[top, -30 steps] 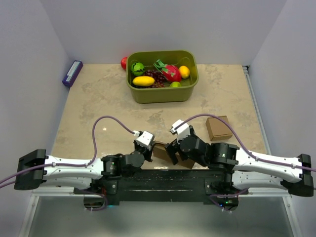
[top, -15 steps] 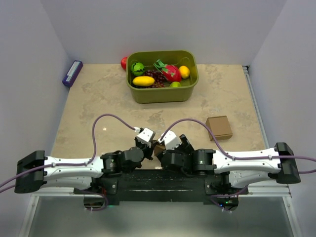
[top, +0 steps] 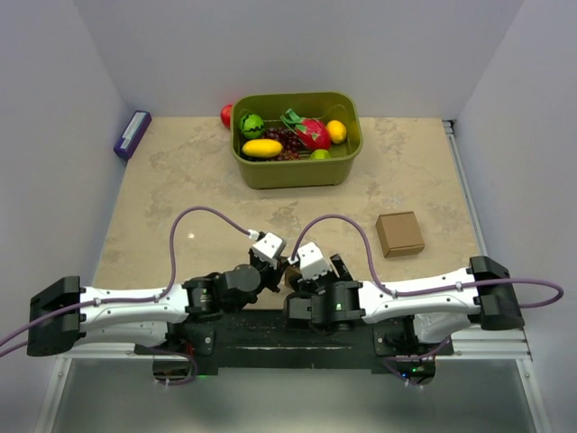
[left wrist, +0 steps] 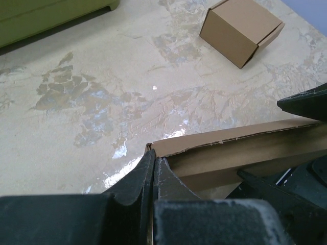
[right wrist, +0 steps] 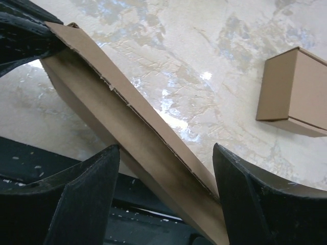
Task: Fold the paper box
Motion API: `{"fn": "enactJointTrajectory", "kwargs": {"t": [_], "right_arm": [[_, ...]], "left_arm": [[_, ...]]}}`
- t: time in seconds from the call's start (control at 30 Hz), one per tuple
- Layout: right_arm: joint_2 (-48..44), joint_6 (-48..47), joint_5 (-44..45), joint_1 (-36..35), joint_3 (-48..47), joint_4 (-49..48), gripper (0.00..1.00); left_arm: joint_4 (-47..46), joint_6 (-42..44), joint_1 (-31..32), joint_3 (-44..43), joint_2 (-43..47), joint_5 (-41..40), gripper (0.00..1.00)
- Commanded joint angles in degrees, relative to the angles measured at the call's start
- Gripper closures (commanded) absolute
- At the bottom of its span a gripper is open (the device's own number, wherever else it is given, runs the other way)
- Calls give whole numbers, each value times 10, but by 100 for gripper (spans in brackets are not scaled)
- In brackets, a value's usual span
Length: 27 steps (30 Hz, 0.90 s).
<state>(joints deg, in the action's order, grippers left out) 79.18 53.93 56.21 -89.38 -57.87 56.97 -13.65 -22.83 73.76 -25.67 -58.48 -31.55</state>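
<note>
The paper box (left wrist: 240,148) is a brown cardboard piece held tilted above the table's near edge, and only a sliver of it (top: 290,271) shows between the two wrists from above. My left gripper (left wrist: 152,153) is shut on the box's corner. My right gripper (right wrist: 166,150) is open, its two fingers standing on either side of the box's long panel (right wrist: 138,127). The left fingertip (right wrist: 110,153) is right against the cardboard, and the right fingertip (right wrist: 219,153) is close beside the top edge. In the right wrist view the left gripper (right wrist: 25,35) shows at the far corner.
A small closed cardboard cube (top: 399,234) sits on the table to the right. A green bin (top: 297,171) with several toy fruits stands at the back, a red fruit (top: 226,115) behind it. A purple object (top: 132,133) lies at the back left.
My right arm has swung left and drawn in beside the left wrist, bringing its open jaws around the cardboard, and they have narrowed somewhat. The left gripper has kept its grip.
</note>
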Motion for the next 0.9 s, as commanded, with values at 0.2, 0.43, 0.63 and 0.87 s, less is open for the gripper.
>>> {"fn": "enactJointTrajectory", "kwargs": {"t": [0.2,0.43,0.63,0.87], "right_arm": [[48,130,49,-7,-21,76,29],[56,141,51,-7,-15,78,29],[58,144,44,-6,-8,75,29],[38,142,41,-7,11,59,28]], "left_arm": [[89,-7,-3,5,8,52,98],[96,-15,-3,7,53,56,73],[100,-26,-3,18,96,61,61],[106,-73,-52,-5,137,81,46]]}}
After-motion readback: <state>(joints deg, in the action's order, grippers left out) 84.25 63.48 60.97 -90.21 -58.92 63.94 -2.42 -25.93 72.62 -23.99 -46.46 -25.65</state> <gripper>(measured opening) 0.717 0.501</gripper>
